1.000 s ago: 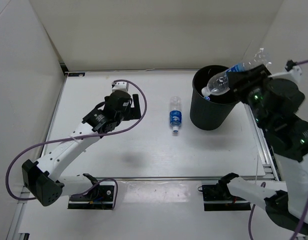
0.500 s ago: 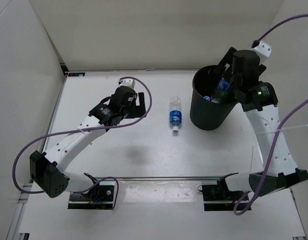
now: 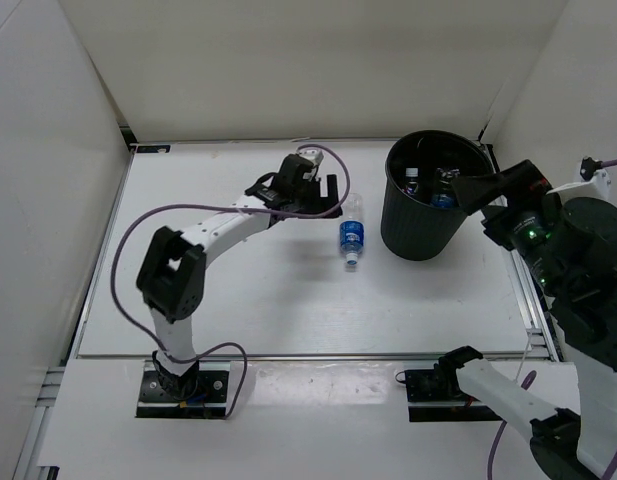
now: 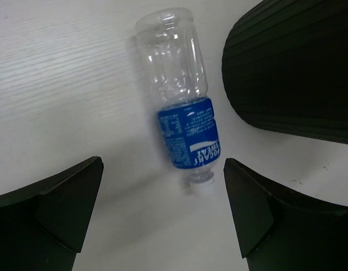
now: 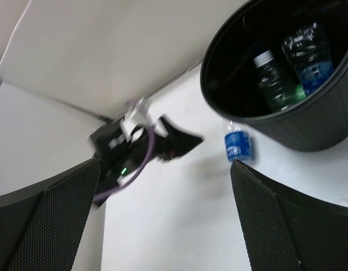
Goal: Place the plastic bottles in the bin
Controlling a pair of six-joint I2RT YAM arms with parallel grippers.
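One clear plastic bottle (image 3: 352, 232) with a blue label and white cap lies on the table, left of the black bin (image 3: 418, 232). My left gripper (image 3: 330, 197) hovers just left of it, open. In the left wrist view the bottle (image 4: 182, 107) lies ahead of the empty left gripper (image 4: 162, 209), cap toward the camera, with the bin (image 4: 298, 73) beside it. My right gripper (image 3: 478, 195) is open and empty at the bin's right rim. The right wrist view looks into the bin (image 5: 326, 127), where a green bottle (image 5: 278, 84) and a clear blue-labelled bottle (image 5: 309, 56) lie.
White walls close the table at the back and on both sides. A metal rail (image 3: 523, 290) runs along the right edge. A purple cable (image 3: 173, 215) loops off the left arm. The bin stands at the back right corner.
My right gripper opened and dropped its clear bottle into the bin, then shifted slightly toward the front. The left arm swung right toward the bottle on the table.
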